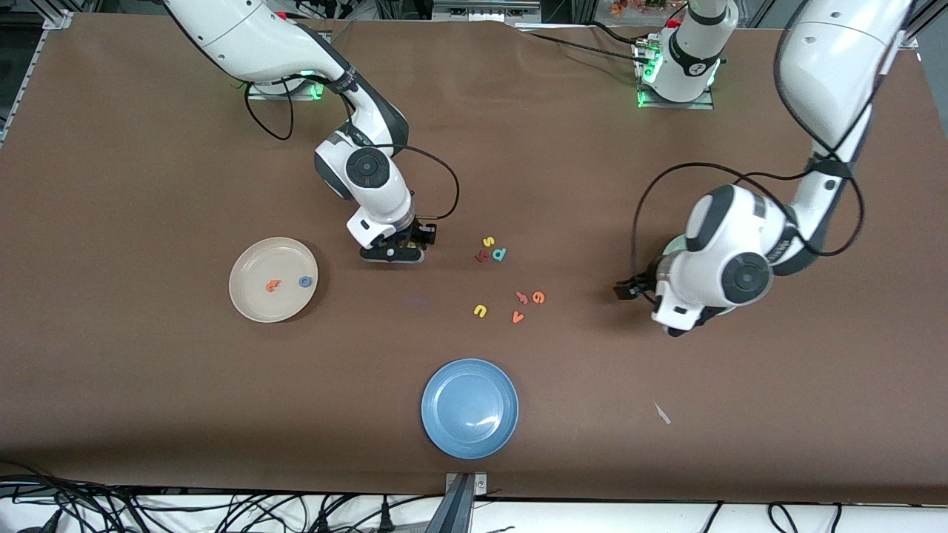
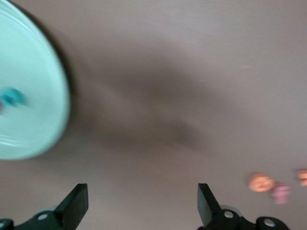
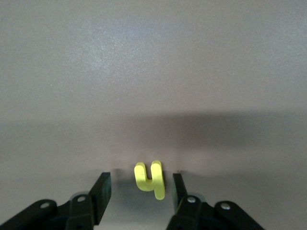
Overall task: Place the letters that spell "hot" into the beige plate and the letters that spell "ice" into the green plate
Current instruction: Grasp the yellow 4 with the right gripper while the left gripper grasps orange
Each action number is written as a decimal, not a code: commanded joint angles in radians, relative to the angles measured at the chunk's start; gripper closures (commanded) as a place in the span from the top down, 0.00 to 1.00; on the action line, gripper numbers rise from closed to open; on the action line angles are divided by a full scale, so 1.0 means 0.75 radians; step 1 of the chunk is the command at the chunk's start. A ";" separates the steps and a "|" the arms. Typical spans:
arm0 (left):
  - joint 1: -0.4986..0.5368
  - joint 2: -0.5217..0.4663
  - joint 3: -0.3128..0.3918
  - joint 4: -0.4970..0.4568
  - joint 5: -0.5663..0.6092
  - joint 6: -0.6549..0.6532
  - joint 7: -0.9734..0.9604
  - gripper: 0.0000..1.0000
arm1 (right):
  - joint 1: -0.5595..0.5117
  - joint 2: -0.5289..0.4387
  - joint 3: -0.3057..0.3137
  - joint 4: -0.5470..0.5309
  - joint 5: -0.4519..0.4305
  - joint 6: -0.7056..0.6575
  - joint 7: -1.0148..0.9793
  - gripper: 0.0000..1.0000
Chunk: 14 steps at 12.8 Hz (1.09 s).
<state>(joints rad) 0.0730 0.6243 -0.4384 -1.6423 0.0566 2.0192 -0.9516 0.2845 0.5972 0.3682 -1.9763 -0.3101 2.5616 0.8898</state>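
Note:
The yellow h (image 3: pixel 151 179) lies flat on the table between the fingers of my right gripper (image 3: pixel 141 176), which stands open around it, low beside the beige plate (image 1: pixel 252 303). That plate holds the orange t (image 1: pixel 272 285) and the blue o (image 1: pixel 304 281). My left gripper (image 2: pixel 141 206) is open and empty next to the green plate (image 2: pixel 29 72), where the teal c (image 2: pixel 12 97) rests. In the front view the left arm hides most of the green plate (image 1: pixel 669 246). The orange e (image 1: pixel 538 297) lies mid-table beside a red piece (image 1: pixel 521 297). Another red piece (image 1: pixel 481 256) sits nearby; which is the i I cannot tell.
Loose mid-table letters: yellow s (image 1: pixel 488 241), teal-blue d (image 1: pixel 500 254), yellow u (image 1: pixel 481 311), orange v (image 1: pixel 518 317). A blue plate (image 1: pixel 469 407) stands nearest the front camera. A small pale scrap (image 1: pixel 662 413) lies toward the left arm's end.

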 commanded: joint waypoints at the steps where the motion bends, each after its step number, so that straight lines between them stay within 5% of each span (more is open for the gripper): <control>1: -0.136 0.127 0.022 0.132 -0.026 0.097 -0.258 1.00 | 0.005 0.003 -0.004 -0.014 -0.041 0.025 0.010 0.56; 5: -0.248 0.217 0.032 0.138 -0.016 0.336 -0.576 1.00 | 0.005 0.006 -0.004 -0.014 -0.043 0.027 0.010 0.36; 8: -0.371 0.260 0.154 0.148 -0.020 0.408 -0.672 1.00 | 0.005 0.003 -0.004 -0.014 -0.043 0.025 0.004 0.24; 14: -0.492 0.319 0.237 0.220 -0.020 0.408 -0.858 1.00 | -0.142 -0.166 0.000 -0.028 -0.024 -0.140 -0.249 0.24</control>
<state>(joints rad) -0.2654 0.8399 -0.2787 -1.5198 0.0565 2.3332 -1.5655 0.2460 0.5517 0.3585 -1.9720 -0.3245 2.5188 0.7974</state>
